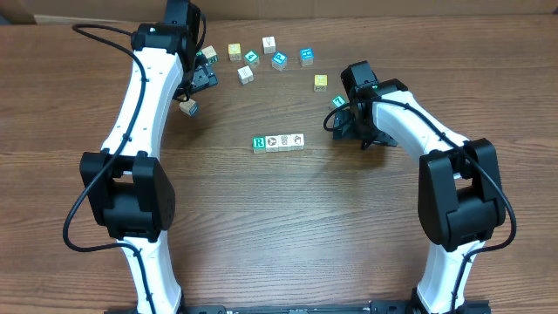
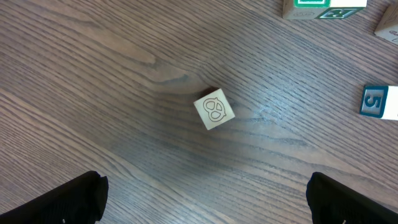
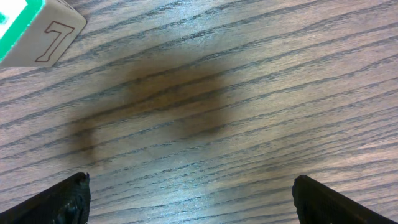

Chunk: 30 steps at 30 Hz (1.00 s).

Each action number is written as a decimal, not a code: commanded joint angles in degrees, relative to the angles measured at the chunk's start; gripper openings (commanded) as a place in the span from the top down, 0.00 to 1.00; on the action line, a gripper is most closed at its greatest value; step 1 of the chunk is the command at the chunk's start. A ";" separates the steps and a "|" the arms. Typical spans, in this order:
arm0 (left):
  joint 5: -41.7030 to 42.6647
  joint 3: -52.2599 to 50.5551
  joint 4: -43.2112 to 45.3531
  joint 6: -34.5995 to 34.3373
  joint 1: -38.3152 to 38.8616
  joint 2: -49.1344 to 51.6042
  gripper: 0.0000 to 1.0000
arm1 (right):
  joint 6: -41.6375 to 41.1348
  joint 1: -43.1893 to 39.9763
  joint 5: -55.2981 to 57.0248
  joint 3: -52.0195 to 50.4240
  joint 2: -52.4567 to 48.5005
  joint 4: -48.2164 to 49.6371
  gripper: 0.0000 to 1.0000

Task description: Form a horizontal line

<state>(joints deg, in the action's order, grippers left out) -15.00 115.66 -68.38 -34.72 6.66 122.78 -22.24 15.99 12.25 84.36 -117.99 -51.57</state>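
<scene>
Left wrist and right wrist views show my left pincer point(image 2: 205, 199) and right pincer point(image 3: 189, 199) spread wide, empty. Beyond, mid-surface point(image 1: 279, 227) between them, the horizontal line point(image 1: 279, 141) sits, four touching cubes. I judge them light, stiff and smooth, so pinch one across opposite flat sides.

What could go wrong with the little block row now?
1. The row of four cubes is straight, but the right hand hangs open not far from its right end. A careless sweep might knock it crooked.
2. The loose cube in front of the open left hand lies turned at an angle, so a pinch might catch its corners and make it twist or slip.
3. The 7 cube sits close to the right hand and might get bumped.
</scene>
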 commanded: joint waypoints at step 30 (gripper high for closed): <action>-1.44 -25.62 10.64 0.48 1.75 -26.47 0.01 | -0.07 -0.37 0.57 1.16 2.05 0.28 0.00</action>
<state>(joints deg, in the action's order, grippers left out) -15.68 95.64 -60.49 -34.72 7.57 99.61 -22.24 15.99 12.25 84.36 -117.99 -51.48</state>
